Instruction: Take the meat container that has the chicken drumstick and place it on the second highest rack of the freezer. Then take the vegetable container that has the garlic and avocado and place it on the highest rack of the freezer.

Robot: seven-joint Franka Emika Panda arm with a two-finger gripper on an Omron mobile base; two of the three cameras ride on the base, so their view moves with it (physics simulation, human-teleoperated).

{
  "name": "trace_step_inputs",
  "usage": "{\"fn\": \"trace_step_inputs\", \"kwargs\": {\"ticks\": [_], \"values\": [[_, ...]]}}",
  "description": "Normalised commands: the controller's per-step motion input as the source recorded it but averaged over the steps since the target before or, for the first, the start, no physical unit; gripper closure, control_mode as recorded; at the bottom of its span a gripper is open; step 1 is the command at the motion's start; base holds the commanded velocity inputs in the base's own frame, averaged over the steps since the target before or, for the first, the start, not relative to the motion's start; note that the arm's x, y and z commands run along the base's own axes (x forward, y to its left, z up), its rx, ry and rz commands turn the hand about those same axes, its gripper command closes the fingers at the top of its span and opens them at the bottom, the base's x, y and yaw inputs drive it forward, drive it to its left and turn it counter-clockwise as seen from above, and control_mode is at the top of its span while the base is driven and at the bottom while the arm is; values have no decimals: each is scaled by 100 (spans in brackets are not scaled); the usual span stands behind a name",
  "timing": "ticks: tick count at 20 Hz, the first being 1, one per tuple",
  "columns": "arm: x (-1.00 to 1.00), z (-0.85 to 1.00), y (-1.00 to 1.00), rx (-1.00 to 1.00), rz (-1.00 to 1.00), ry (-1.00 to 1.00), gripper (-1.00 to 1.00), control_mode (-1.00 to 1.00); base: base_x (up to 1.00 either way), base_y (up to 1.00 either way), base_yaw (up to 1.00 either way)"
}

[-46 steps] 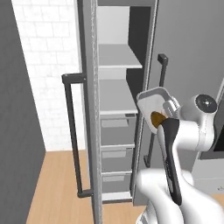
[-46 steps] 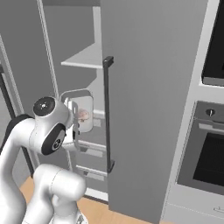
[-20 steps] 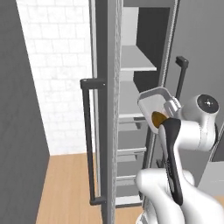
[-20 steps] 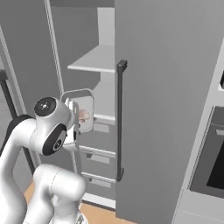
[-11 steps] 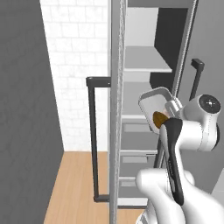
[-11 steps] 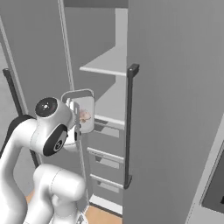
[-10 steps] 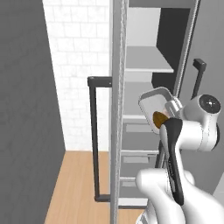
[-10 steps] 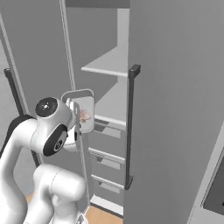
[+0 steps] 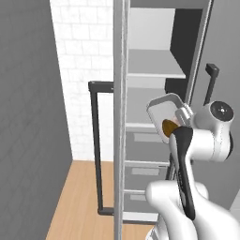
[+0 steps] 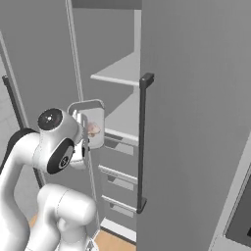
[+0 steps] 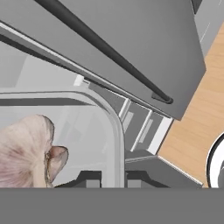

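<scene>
hand (image 11: 109, 177) closed on the rim of the tray (image 9: 165, 112) with the drumstick (image 9: 169, 127), held tilted up in front of the open freezer (image 9: 154, 70), near the pale shelves (image 10: 122, 73) and above the drawers (image 10: 117, 169).

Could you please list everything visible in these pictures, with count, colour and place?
Clear plastic meat container: one, transparent with pale rim, held up in front of the freezer shelves.
Glossy orange-brown chicken drumstick: one, inside the container; pale pinkish in the hand view.
Tall grey freezer: one, doors open, pale shelves above grey drawers.
Black bar handles: two, one on each door.
White brick wall: behind the left door.
Wooden floor: light brown, below.
Hand: one, dark fingertips shut on the container's rim.
</scene>
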Motion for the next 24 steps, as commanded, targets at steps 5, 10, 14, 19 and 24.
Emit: {"fn": "trace_step_inputs", "kwargs": {"ticks": [5,10,14,19,24], "values": [[0,0,0,0,0,0,100,100,26,-24,0],[50,0,5,0,0,0,100,-100,0,0,0],[20,17,0,0,0,-13,100,-100,0,0,0],[31,77,0,6,0,-2,100,-100,0,0,0],[43,90,0,10,-15,11,100,-100,0,0,0]]}}
